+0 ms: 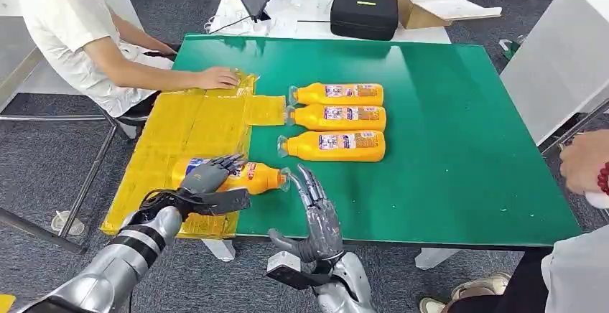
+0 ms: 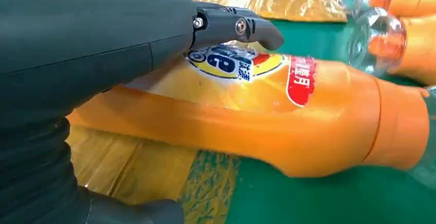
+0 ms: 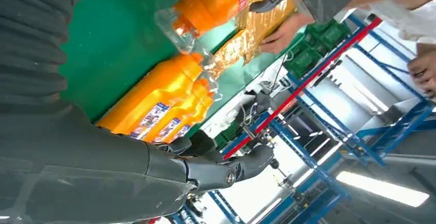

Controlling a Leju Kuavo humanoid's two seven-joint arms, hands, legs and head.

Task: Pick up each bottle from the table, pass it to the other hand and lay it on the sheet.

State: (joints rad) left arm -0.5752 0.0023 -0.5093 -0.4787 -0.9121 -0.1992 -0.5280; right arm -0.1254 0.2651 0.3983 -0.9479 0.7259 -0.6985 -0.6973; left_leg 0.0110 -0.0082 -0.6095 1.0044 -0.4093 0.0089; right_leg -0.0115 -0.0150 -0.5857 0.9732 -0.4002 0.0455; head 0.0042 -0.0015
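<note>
1. An orange bottle point(image 1: 240, 176) is gripped by the left hand point(image 1: 208, 178) at its labelled body – the fingers point(image 2: 241, 26) are curled over the top, and the bottle lies on its side at the near right edge of the yellow sheet point(image 1: 187, 141), neck pointing right over the green table point(image 1: 459, 148).
2. The right hand point(image 1: 316, 216) is held flat and empty just right of the bottle's clear cap, fingers spread and straight – judged free after the pass.
3. Three more bottles point(image 1: 337, 119) lie side by side farther back, awaiting their turn.
4. The sheet's far edge is pressed down by a person's hand point(image 1: 219, 77), probably to keep it from sliding.
5. All bottles appear full of orange liquid.
</note>
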